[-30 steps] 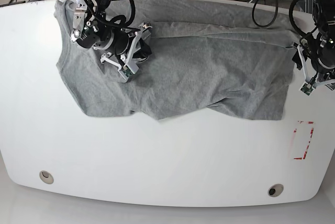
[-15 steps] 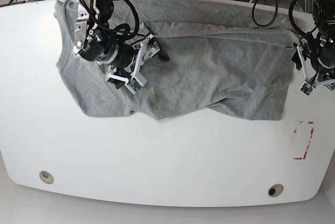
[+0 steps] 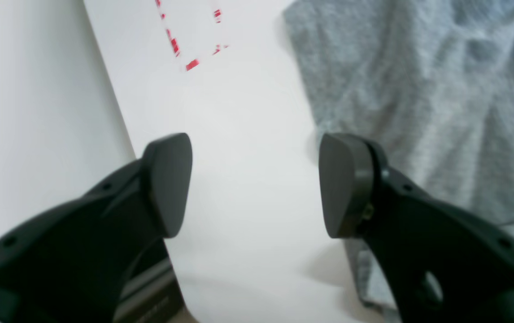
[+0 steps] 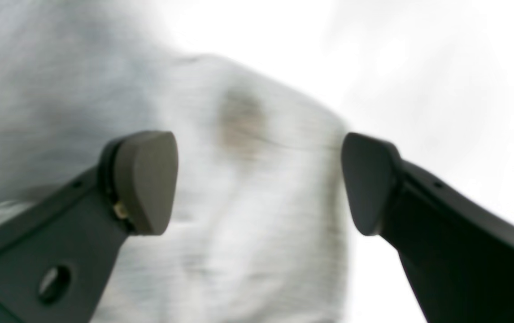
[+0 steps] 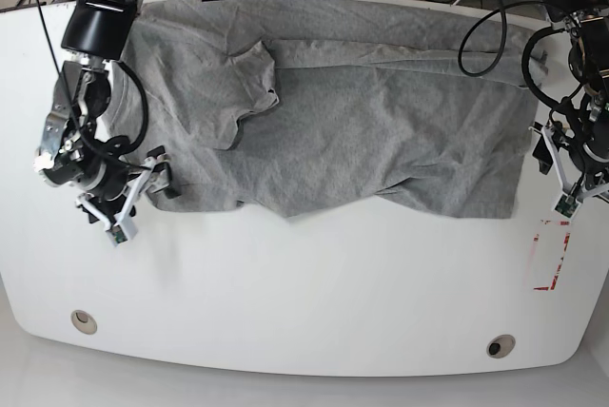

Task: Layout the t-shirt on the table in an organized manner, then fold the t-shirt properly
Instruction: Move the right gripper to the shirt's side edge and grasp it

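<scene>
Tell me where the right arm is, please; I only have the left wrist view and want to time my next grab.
Observer: The right gripper is at the near corner of the t-shirt on the base view's left.
Operator: Is it holding cloth?
Observer: No. In the right wrist view its jaws are wide open, with blurred fabric below them.
Operator: Is the shirt lying flat?
Observer: Not fully. The base view shows a folded-over flap near the far left of the shirt.

right gripper (image 5: 143, 193) moved to t-shirt's (image 5: 381, 131) lower-left corner, sleeve flopped
</scene>
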### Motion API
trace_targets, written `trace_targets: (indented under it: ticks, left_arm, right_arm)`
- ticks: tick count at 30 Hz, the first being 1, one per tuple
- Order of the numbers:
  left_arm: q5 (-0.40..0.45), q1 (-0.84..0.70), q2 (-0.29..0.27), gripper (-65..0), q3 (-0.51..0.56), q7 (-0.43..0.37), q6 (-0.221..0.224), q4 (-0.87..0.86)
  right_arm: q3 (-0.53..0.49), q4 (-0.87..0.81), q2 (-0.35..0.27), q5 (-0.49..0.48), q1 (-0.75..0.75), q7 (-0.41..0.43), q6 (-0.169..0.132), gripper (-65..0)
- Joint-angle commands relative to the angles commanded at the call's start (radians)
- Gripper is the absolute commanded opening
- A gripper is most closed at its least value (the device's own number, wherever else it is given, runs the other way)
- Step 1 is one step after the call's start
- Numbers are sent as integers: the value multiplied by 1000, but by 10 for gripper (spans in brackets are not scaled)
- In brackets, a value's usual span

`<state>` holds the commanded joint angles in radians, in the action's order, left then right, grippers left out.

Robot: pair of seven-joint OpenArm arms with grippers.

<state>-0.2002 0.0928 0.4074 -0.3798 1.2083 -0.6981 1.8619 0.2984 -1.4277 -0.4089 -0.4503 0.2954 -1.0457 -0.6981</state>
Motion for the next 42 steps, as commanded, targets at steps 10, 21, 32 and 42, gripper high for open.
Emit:
trace_targets:
  ticks: [10, 21, 32, 42]
  left_arm:
    - [-6, 11, -9, -231, 3, -2, 0, -38]
    - [-6, 6, -9, -233, 3, -2, 0, -37]
    - [-6, 3, -9, -235, 2, -2, 0, -35]
    - [-6, -14, -9, -235, 3, -2, 0, -35]
  right_arm:
    - [-2, 356, -71, 0, 106, 166, 0, -117]
    - [-129, 370, 0, 126, 86, 284, 0, -117]
    - [-129, 370, 37, 141, 80, 287, 0, -117]
    - [-129, 370, 31, 141, 80, 288, 0, -241]
